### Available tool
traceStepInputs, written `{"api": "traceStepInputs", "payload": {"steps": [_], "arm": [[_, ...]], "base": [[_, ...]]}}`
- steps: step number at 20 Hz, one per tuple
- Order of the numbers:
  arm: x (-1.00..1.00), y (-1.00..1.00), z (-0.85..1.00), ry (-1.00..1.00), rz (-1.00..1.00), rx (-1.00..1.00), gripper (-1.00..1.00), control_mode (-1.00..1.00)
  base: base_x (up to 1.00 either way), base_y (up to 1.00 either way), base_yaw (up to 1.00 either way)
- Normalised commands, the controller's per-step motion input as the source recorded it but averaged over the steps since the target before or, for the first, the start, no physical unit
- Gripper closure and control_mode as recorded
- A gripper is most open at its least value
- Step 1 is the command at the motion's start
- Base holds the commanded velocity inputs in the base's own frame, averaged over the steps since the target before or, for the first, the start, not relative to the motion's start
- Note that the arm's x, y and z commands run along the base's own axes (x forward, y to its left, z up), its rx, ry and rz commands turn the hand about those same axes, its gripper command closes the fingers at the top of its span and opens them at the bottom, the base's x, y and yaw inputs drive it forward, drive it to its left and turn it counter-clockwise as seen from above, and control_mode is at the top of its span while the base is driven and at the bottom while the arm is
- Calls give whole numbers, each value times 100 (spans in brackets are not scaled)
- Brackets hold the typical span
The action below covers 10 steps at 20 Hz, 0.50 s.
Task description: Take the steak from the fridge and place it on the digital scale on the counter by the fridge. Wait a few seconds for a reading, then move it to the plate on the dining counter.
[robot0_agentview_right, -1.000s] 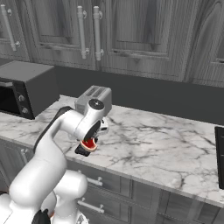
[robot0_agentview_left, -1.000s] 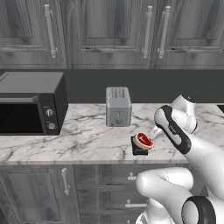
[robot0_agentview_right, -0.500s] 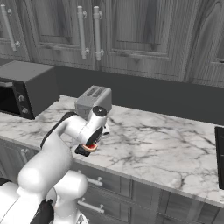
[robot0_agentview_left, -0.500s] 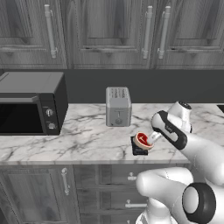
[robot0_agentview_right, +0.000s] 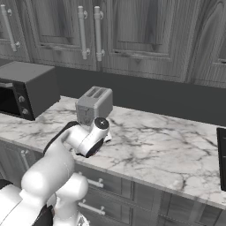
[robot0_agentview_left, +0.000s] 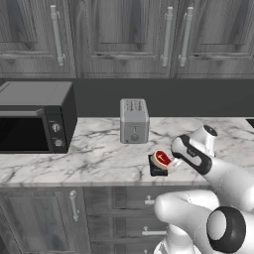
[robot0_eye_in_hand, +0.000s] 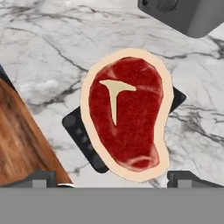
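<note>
The steak [robot0_eye_in_hand: 124,114], red with a pale fat rim, lies flat on the small black digital scale [robot0_eye_in_hand: 78,131] on the marble counter [robot0_agentview_left: 99,156]. In the left base view the steak [robot0_agentview_left: 161,158] rests on the scale [robot0_agentview_left: 157,171] near the counter's front edge. My gripper [robot0_eye_in_hand: 114,180] hangs close over the steak's near end, open, with a fingertip [robot0_eye_in_hand: 41,177] on either side and nothing held. In the right base view my hand [robot0_agentview_right: 95,137] covers the steak. The fridge, the plate and the dining counter are out of view.
A silver toaster [robot0_agentview_left: 134,120] stands just behind the scale, and a black microwave [robot0_agentview_left: 34,116] sits at the counter's left. A brown wooden floor [robot0_eye_in_hand: 17,140] lies below the counter's front edge. A black slab [robot0_agentview_right: 222,163] sits at the far right. Cabinets line the wall above.
My hand has come down and closer to the steak, now hiding it in the right base view. The steak has stayed on the scale and the gripper has stayed open.
</note>
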Motion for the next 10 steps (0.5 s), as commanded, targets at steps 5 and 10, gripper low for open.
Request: {"api": "traceStepInputs", "payload": {"steps": [5,10], "arm": [[19,0,-7,-3,1,0,-100,-100],[23,0,-3,0,0,0,-100,-100]], "base": [[0,0,0],[0,0,0]]}}
